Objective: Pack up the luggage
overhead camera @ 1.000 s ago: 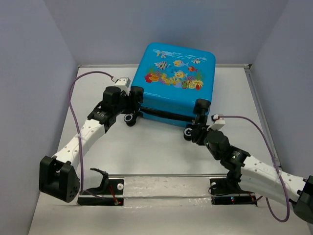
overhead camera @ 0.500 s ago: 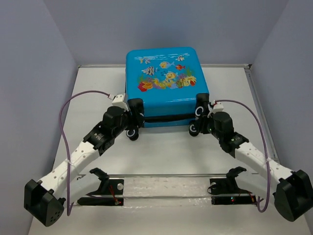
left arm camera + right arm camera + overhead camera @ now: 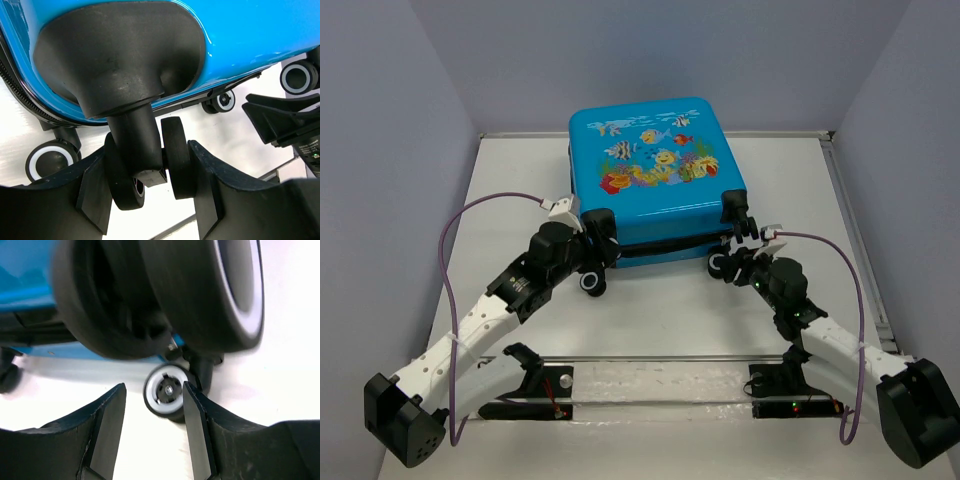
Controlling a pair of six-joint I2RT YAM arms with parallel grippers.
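Note:
The luggage (image 3: 655,190), a small bright blue suitcase, lies closed with its fish print facing up at the middle back of the table. My left gripper (image 3: 595,264) is at its near-left corner. In the left wrist view my left gripper (image 3: 150,170) is shut on the twin black wheel (image 3: 177,160) below the blue shell (image 3: 240,30), one finger against each side. My right gripper (image 3: 732,255) is at the near-right corner. In its own view my right gripper (image 3: 154,388) stands open and empty, with a large blurred wheel (image 3: 200,290) just above it and a smaller wheel (image 3: 167,392) beyond.
A clear bar with the arm mounts (image 3: 660,380) runs along the near table edge. Grey walls close in the left, back and right sides. A rail (image 3: 850,220) lines the right edge. Other suitcase wheels (image 3: 50,160) rest on the white tabletop.
The suitcase has turned from skewed to roughly square and shifted left. Both arms swung with it. The right gripper's jaws have come off the near-right wheel.

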